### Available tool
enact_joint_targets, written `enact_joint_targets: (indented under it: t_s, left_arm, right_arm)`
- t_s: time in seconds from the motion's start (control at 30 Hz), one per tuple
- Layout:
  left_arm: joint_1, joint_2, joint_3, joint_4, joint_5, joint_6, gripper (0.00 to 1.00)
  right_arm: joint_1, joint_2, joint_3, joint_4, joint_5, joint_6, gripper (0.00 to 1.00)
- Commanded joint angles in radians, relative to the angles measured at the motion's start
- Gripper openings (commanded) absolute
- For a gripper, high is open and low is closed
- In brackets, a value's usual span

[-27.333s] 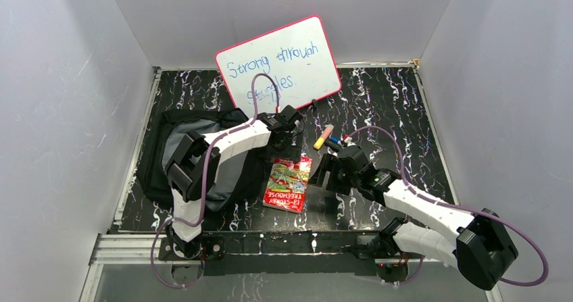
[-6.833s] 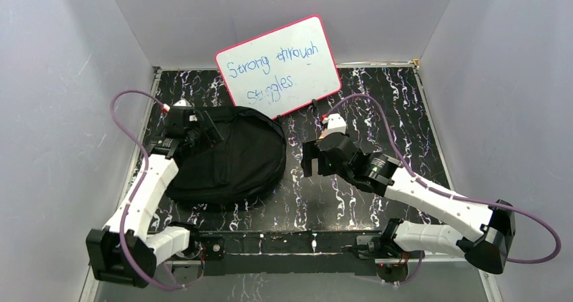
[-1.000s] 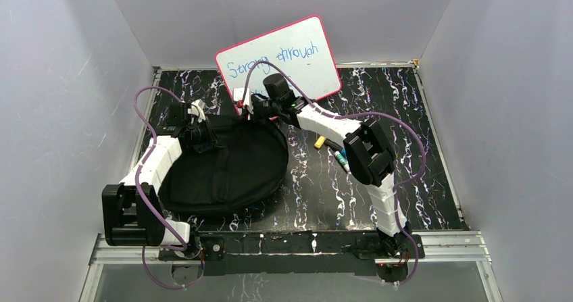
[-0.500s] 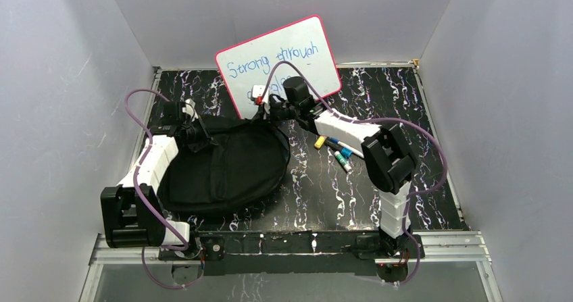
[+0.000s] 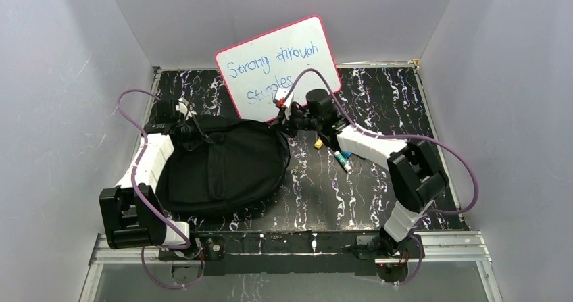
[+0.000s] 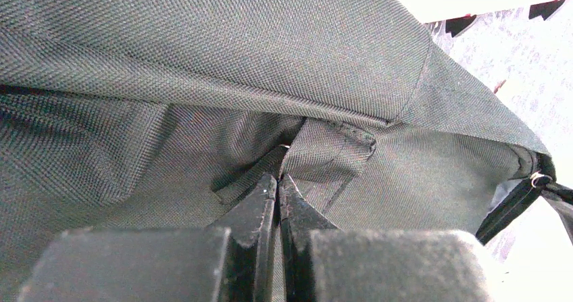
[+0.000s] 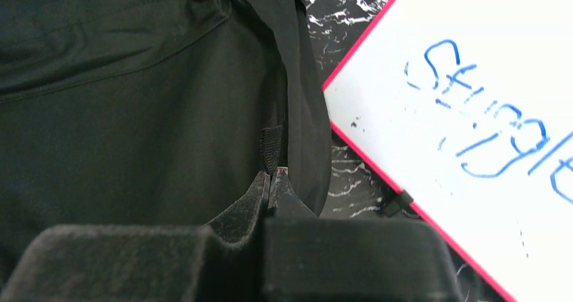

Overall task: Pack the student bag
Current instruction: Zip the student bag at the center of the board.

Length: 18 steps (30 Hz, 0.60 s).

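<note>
**Item:** student bag (image 5: 223, 167) lies flat on left half of counter (image 5: 405, 113), bulging, its far-right edge near the whiteboard (image 5: 280, 62). Markers (image 5: 340, 157) lie on the counter right of the bag, apart from it, under the right arm.

**Handling (judgement):**
- Soft woven fabric, no stiff frame, so it will sag and fold wherever lifted.
- Not fragile and not slippery; the weave gives good purchase.
- Prob. light to moderate, depending on contents, which aren't visible.
- Best holds are sewn parts: tabs, straps, seams, zip pulls. Loose panel cloth just stretches and slips out.
- Needs a counter-hold on one side while the other side is pulled, else the whole bag drags.

**Left tool** (image 6: 278, 179):
- At the bag's far-left edge.
- Fully clenched, no gap between fingers.
- Tips sit at the lower corner of a sewn fabric tab (image 6: 329, 150) and appear to nip a thin fold there. Looks like the anchor hold.

**Right tool** (image 7: 271, 175):
- At the bag's far-right edge, beside the whiteboard.
- Also clenched tight.
- A narrow black zip tab (image 7: 271, 143) runs straight into the tips, so judged pinched.
</note>
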<state>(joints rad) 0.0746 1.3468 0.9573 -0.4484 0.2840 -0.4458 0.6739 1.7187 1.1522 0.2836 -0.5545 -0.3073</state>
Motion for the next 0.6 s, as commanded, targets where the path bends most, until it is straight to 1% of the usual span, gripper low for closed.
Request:
enact_joint_targets:
  t_s: [0.0,0.2,0.37,0.43,0.5,0.53,0.57]
  left_arm:
    - [0.033,-0.024,0.045,-0.028,-0.076,0.018,0.00]
    - [0.044,-0.031,0.051,-0.026,-0.102,0.008,0.00]
    - [0.051,-0.031,0.063,-0.018,-0.124,0.000,0.00]
    - [0.051,-0.035,0.070,0.005,-0.108,0.002,0.00]
    - [0.051,-0.034,0.080,0.040,-0.044,0.015,0.00]
    - [0.051,-0.031,0.086,0.058,0.000,0.024,0.06]
    - [0.051,-0.028,0.094,0.082,0.076,0.032,0.16]
  right_arm:
    - [-0.011,-0.125,-0.091,0.121,0.088,0.133,0.00]
    - [-0.011,-0.265,-0.237,0.176,0.185,0.319,0.00]
    - [-0.010,-0.373,-0.324,0.157,0.290,0.455,0.00]
    - [-0.010,-0.404,-0.347,0.158,0.293,0.489,0.00]
    - [-0.010,-0.414,-0.357,0.166,0.282,0.512,0.00]
    - [-0.010,-0.415,-0.358,0.171,0.275,0.517,0.00]
    - [-0.010,-0.413,-0.356,0.177,0.268,0.522,0.00]
